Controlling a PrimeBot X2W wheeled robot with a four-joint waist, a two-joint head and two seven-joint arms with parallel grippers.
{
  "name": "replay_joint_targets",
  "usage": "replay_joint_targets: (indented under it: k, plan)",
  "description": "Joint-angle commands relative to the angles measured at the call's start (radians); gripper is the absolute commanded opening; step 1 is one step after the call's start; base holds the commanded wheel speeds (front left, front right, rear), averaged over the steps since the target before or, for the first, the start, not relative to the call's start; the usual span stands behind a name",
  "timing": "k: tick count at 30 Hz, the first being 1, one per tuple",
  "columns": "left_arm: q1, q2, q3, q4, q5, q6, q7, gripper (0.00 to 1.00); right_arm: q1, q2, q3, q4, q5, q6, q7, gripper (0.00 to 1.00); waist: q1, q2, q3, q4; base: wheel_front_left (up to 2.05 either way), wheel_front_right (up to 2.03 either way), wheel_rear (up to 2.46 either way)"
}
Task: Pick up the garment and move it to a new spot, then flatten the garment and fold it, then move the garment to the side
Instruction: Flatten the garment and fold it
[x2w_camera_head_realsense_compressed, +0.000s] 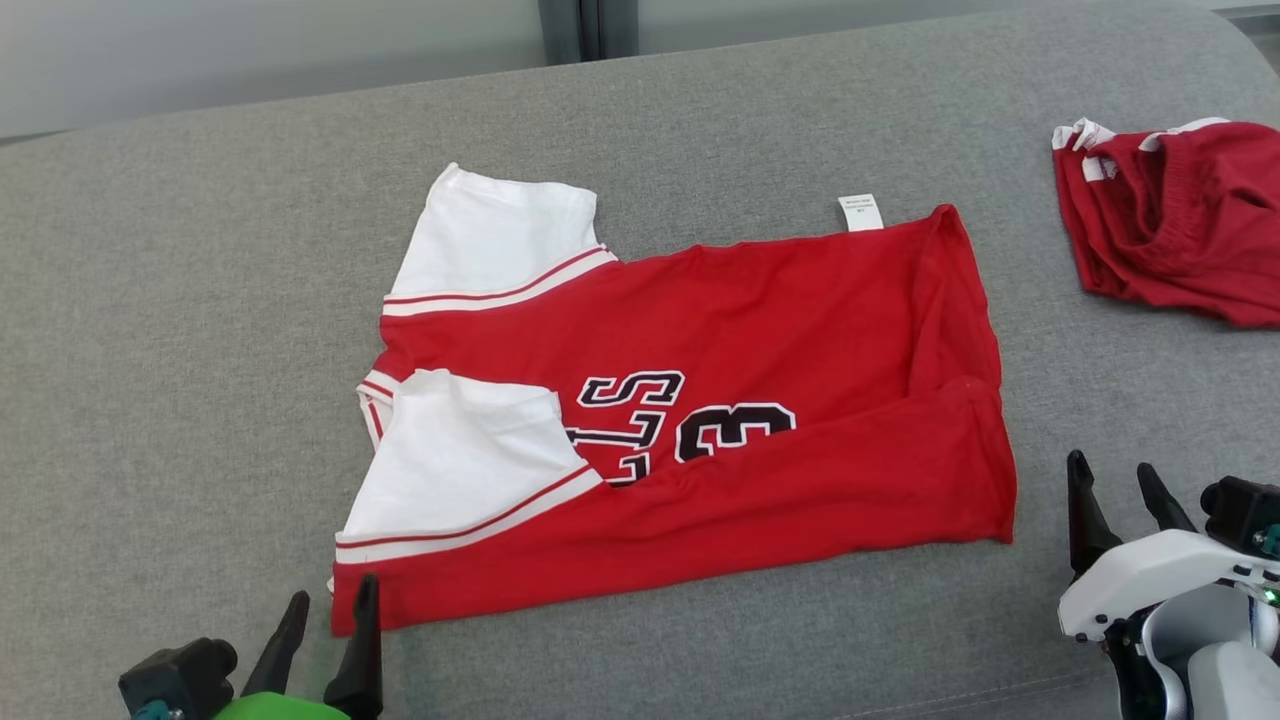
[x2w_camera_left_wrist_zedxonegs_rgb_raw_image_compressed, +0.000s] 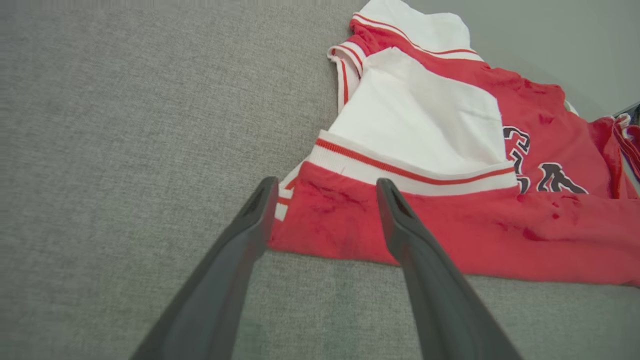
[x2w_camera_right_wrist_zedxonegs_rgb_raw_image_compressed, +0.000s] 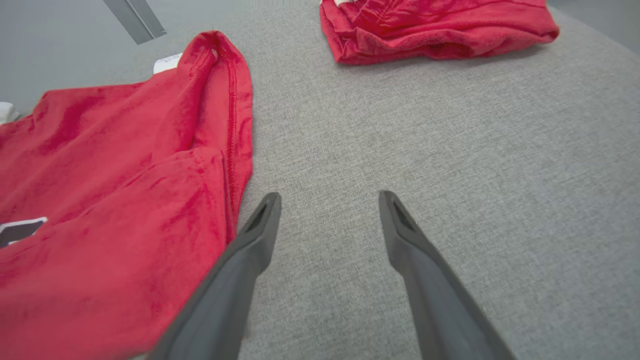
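With the left pincer (x2w_camera_head_realsense_compressed: 334, 590) and right pincer (x2w_camera_head_realsense_compressed: 1110, 462) both spread wide and empty, the red jersey (x2w_camera_head_realsense_compressed: 760, 340) lying folded just ahead between them could, seemingly loosely creased, unfold if either snags one layer.

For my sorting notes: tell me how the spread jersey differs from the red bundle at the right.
The jersey lies spread out, near edge folded over; the bundle sits crumpled in a heap. The jersey shows white sleeves and black lettering; the bundle shows no lettering. Both are red with white trim.
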Motion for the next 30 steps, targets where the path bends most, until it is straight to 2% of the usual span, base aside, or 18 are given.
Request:
replay_joint_targets:
  k: [1, 7, 13, 19, 23, 30]
  plan:
    - [-0.016, 0.015, 0.006, -0.009, 0.01, 0.003, 0.001, 1.0, -0.012, -0.002, 0.005, -0.012, -0.002, -0.002, -0.008, 1.0, 0.0, -0.0001, -0.001, -0.001, 0.0, 0.0, 0.0]
    - [-0.14, 0.096, 0.005, -0.031, 0.065, -0.009, 0.051, 1.0, -0.04, -0.002, 0.042, -0.056, -0.011, -0.002, -0.009, 1.0, 0.0, -0.0001, 0.008, -0.006, 0.0, 0.0, 0.0]
    - [-0.387, 0.176, -0.014, -0.009, 0.108, -0.041, 0.152, 1.0, -0.095, -0.002, 0.109, -0.109, -0.022, -0.002, 0.007, 1.0, 0.0, -0.0001, 0.056, -0.035, 0.0, 0.0, 0.0]
    - [-0.685, 0.236, -0.059, 0.106, 0.131, -0.102, 0.298, 1.0, -0.198, -0.002, 0.208, -0.142, -0.026, -0.002, 0.019, 1.0, 0.0, -0.0001, 0.162, -0.088, 0.0, 0.0, 0.0]
    - [-0.845, 0.248, -0.08, 0.203, 0.106, -0.138, 0.384, 1.0, -0.266, -0.002, 0.267, -0.143, -0.021, -0.002, 0.009, 1.0, 0.0, -0.0001, 0.232, -0.124, 0.0, 0.0, 0.0]
    - [-1.042, 0.287, -0.097, 0.34, 0.075, -0.17, 0.504, 1.0, -0.356, -0.002, 0.32, -0.131, -0.024, -0.002, -0.015, 1.0, 0.0, -0.0001, 0.334, -0.171, 0.0, 0.0, 0.0]
